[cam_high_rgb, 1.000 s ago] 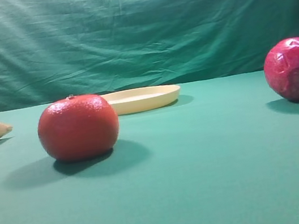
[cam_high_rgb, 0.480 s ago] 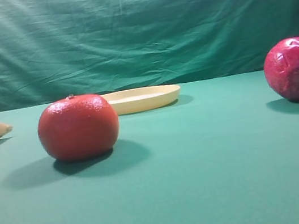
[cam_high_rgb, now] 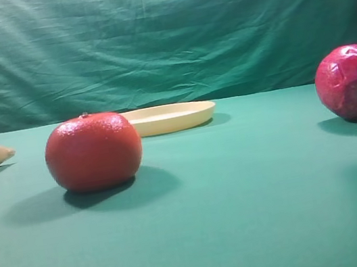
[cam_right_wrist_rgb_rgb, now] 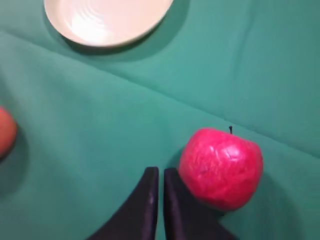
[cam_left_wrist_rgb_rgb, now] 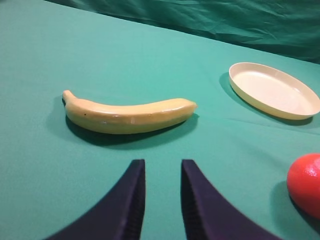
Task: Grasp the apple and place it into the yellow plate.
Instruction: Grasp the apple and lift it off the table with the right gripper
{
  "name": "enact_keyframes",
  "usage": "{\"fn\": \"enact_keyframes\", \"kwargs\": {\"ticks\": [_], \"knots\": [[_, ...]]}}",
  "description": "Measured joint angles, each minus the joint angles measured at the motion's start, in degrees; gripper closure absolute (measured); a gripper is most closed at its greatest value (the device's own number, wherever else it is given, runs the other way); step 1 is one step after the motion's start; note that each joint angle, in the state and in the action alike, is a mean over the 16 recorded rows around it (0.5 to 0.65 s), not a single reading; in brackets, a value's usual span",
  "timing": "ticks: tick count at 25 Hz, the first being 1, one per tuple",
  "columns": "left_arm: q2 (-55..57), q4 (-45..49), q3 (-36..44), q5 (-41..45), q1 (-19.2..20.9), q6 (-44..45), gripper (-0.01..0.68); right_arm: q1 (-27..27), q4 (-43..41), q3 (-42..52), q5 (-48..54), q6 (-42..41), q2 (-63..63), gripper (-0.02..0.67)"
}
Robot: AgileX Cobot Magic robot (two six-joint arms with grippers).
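Apple (cam_right_wrist_rgb_rgb: 221,168) and yellow plate (cam_right_wrist_rgb_rgb: 107,20) are being seen well apart on the table (cam_right_wrist_rgb_rgb: 240,65) by the right wrist view, the right end effector (cam_right_wrist_rgb_rgb: 157,176) nearly closed just beside the fruit. The left view is showing the banana (cam_left_wrist_rgb_rgb: 127,115) beyond the slightly parted, empty left end effector (cam_left_wrist_rgb_rgb: 163,172).
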Motion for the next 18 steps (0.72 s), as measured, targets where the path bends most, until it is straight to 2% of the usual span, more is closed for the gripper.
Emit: {"fn": "enact_keyframes", "kwargs": {"ticks": [3,6,14,18], "knots": [[0.0,0.0,0.0,0.0,0.0,0.0,0.516,2.0,-5.8,-1.9,1.4,4.6,2.4,0.562],[0.0,0.0,0.0,0.0,0.0,0.0,0.516,3.0,-9.3,-3.1,2.0,8.3,4.2,0.452],[0.0,0.0,0.0,0.0,0.0,0.0,0.516,3.2,-12.7,-3.9,0.7,15.1,8.1,0.133],[0.0,0.0,0.0,0.0,0.0,0.0,0.516,2.8,-14.2,-4.0,-0.7,18.3,10.7,0.026]]}}
